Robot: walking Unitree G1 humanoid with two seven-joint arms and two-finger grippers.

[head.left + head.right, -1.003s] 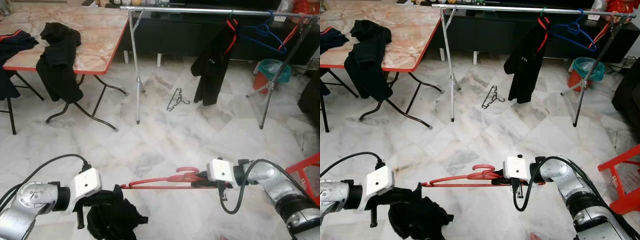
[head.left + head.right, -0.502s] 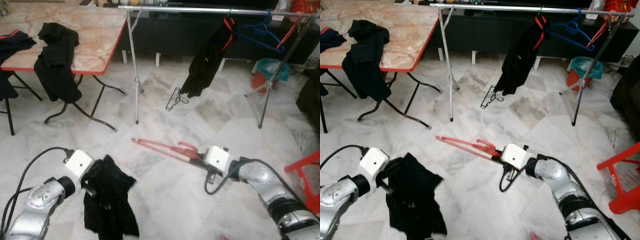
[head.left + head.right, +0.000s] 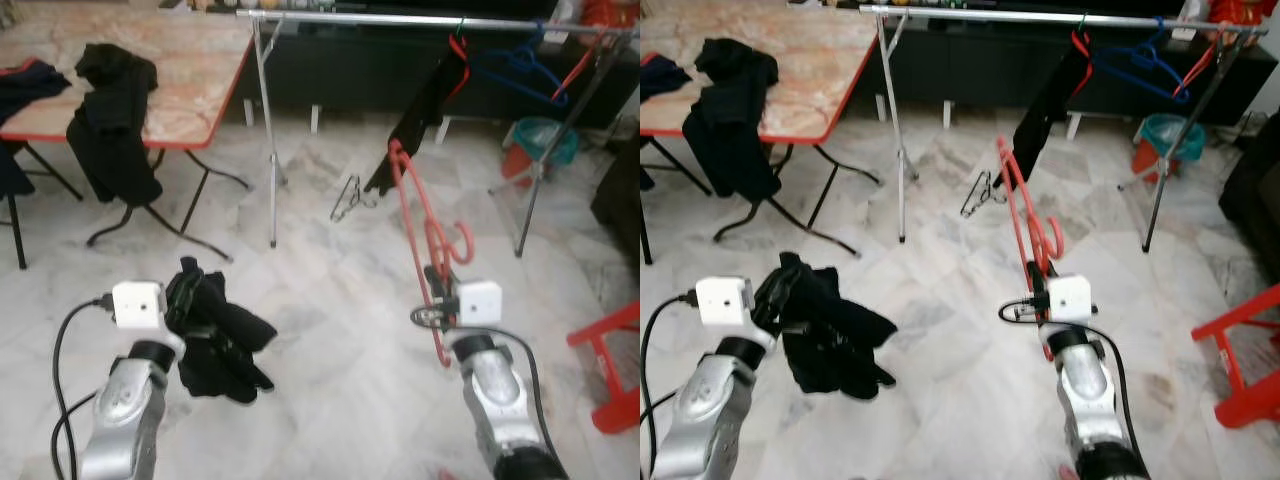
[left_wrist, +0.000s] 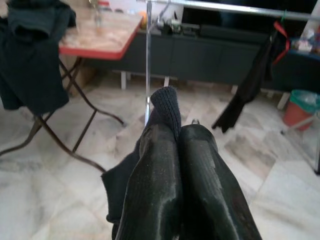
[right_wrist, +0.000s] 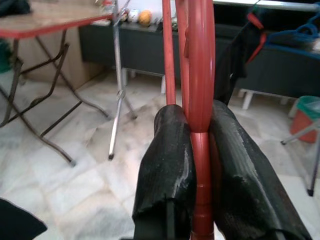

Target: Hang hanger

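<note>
Right hand [image 5: 192,150] pinching red hanger [image 3: 425,225]; left hand [image 4: 177,165] pinching black garment [image 3: 215,330].

The hanger [image 5: 201,75] looks like glossy red plastic; the fingers [image 5: 167,165] clamping it are matt black, finely ribbed; the garment [image 3: 215,330] is soft black cloth; beyond it, the rail [image 3: 400,20] is shiny metal; the floor [image 3: 320,280] is polished, perhaps marble.

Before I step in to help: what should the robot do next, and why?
Probably bring the red hanger, clamped in the right gripper, over to the rail and hang it there; the rail is still far.
</note>
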